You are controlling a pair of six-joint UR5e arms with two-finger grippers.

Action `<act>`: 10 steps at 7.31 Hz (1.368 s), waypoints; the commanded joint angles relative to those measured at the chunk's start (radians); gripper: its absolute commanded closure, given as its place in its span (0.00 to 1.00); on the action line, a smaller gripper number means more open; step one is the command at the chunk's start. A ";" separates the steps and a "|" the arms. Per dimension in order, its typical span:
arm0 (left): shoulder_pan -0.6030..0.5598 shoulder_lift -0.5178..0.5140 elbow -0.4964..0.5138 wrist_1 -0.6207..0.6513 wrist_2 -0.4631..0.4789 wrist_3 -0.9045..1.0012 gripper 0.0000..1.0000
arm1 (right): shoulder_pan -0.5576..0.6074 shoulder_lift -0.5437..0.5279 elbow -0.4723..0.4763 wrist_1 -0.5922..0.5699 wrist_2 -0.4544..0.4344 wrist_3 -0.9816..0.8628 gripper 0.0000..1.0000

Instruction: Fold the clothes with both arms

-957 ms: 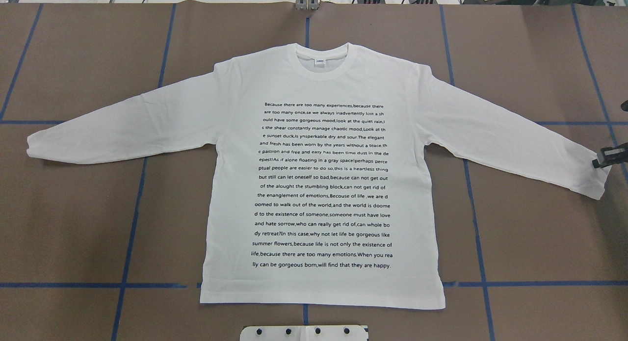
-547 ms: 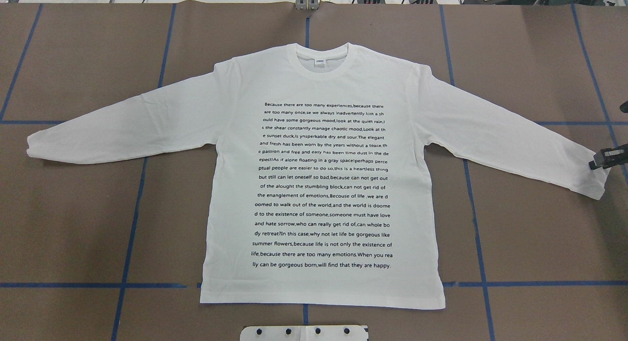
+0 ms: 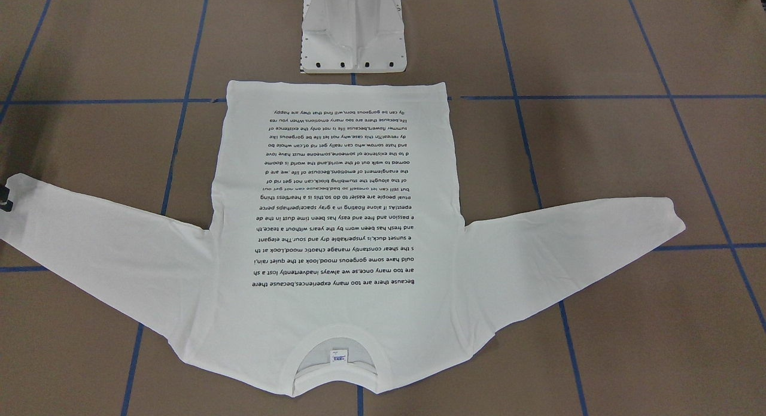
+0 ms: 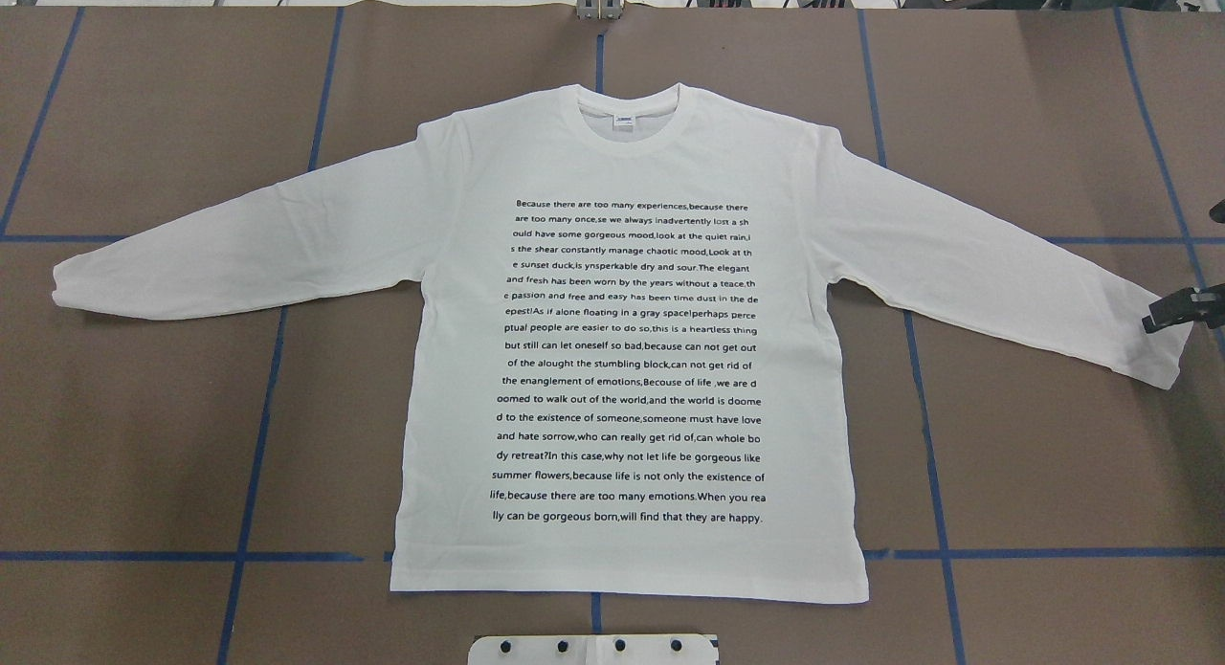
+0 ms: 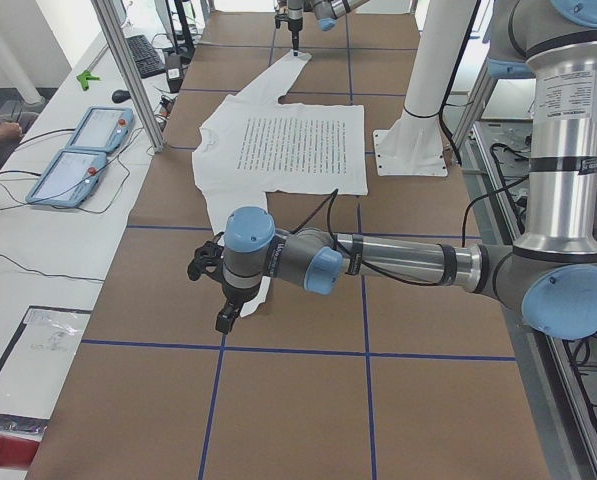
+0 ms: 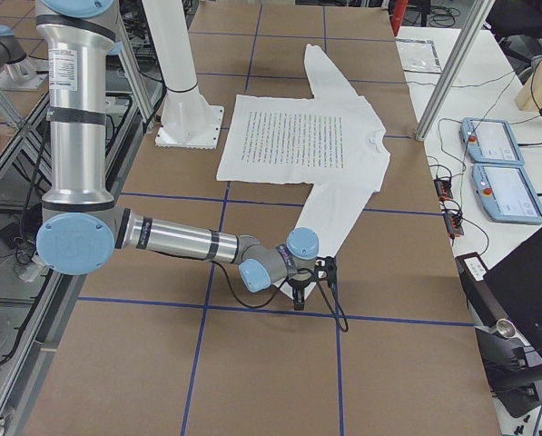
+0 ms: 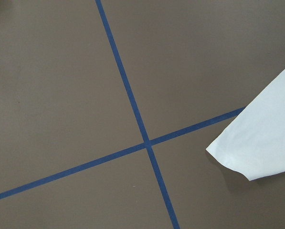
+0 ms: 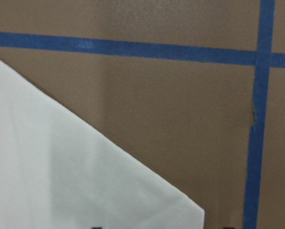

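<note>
Front-facing view: the white T-shirt [image 3: 335, 236] lies flat on the brown counter [image 3: 598, 45], print up. Its hem is toward the robot's white pedestal [image 3: 353, 33], its collar [image 3: 336, 332] is away from it, and both sleeves are spread wide. A sliver of the right pincer [image 3: 5, 197] shows at the view's left edge, by the right-hand cuff [image 3: 18, 191].

Overhead view: that pincer comes in from the right edge, its tip over the end of the cuff. It is too small here to tell whether it is open or closed, or whether it touches the cloth. The left-hand cuff [image 4: 72, 287] lies alone.

Left side view: the near arm's left pincer [image 5: 223, 318] hangs close by the left-hand cuff; I cannot tell its state.

Right side view: the near arm reaches low along the counter to the sleeve's tip.

Wrist views: the left camera sees a cuff corner off to its right, past a cross of blue tape [image 7: 147, 143] — no fingers show. The right camera has white cloth filling its lower left.

The shirt looks light, soft and limp, so it should sag from wherever it is lifted and may drag on the paper. The cuffs are the natural holds — pinch through both layers, well in from the edge, or a shallow bite may slip.
</note>
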 commanded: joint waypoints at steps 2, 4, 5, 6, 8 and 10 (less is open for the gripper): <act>-0.001 -0.002 -0.003 -0.002 0.000 0.000 0.00 | -0.003 0.001 -0.002 -0.005 -0.002 0.000 0.24; -0.001 -0.002 -0.003 -0.002 0.000 0.002 0.00 | -0.003 0.004 0.000 -0.014 -0.008 0.001 0.43; -0.001 -0.002 -0.004 -0.002 0.000 0.002 0.00 | -0.002 0.012 0.000 -0.017 -0.006 0.001 0.62; -0.001 -0.004 -0.003 -0.002 0.000 0.002 0.00 | 0.001 0.013 0.001 -0.017 -0.006 0.001 0.82; 0.000 -0.005 0.000 -0.002 0.000 0.000 0.00 | 0.020 0.018 0.012 -0.017 -0.002 0.001 0.89; 0.000 -0.004 0.002 0.000 0.000 0.000 0.00 | 0.038 0.017 0.050 -0.017 0.006 0.003 1.00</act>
